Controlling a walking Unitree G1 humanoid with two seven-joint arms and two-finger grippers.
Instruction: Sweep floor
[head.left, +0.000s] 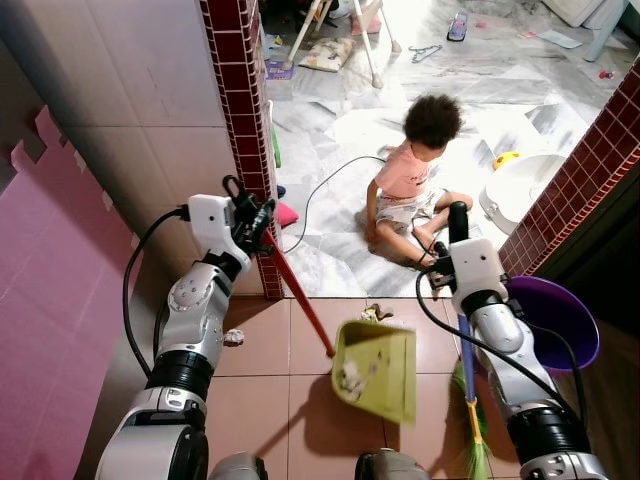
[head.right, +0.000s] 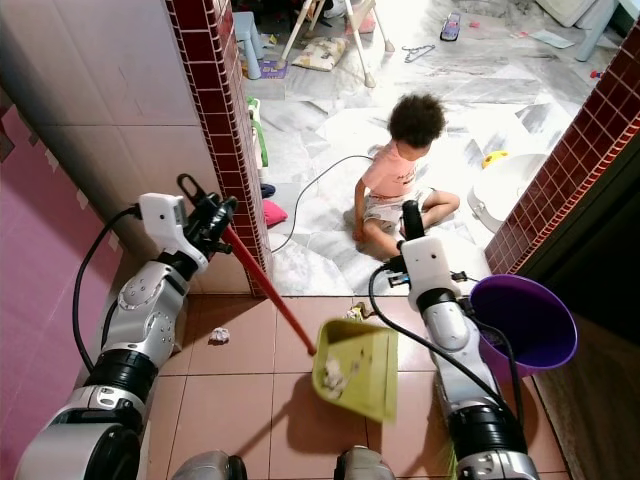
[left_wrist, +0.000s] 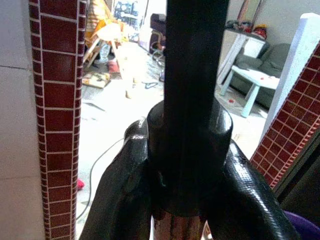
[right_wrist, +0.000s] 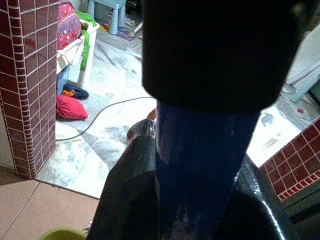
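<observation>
Left eye view, and the big terracotta tiled floor (head.left: 270, 400) runs underfoot, meeting a pale marble floor (head.left: 340, 120) past the doorway. The dark red brick-tiled pillar (head.left: 240, 110) stands on the left of that doorway, with a pink foam-mat wall (head.left: 50, 280) further left. A person (head.left: 410, 180) sits on the marble, just beyond the threshold, a black cable (head.left: 330, 180) curling beside them. At the right, a round purple plastic basin (head.left: 560, 315) rests against the brick edge.

Now the tools. The yellow-green plastic dustpan (head.left: 378, 368) hangs tilted over the terracotta tiles with scraps of litter inside it, on the end of its long red handle (head.left: 298, 300). That handle slants up to the left gripper (head.left: 255, 222), raised beside the pillar, and the left wrist view shows both black fingers (left_wrist: 125, 200) pressed tight around the shaft. The right gripper (head.left: 455, 225) is up near the threshold, clamped on the blue-handled broom (head.left: 467, 370); its green bristles reach the floor at the robot's right, close beside the dustpan. The right wrist view has the fingers (right_wrist: 130, 200) squeezing the blue shaft from both sides.

Smallest of all: a crumpled white scrap of paper (head.left: 233, 338) on the tiles by the left arm, and a little clump of debris (head.left: 375, 313) just beyond the dustpan's far edge.
</observation>
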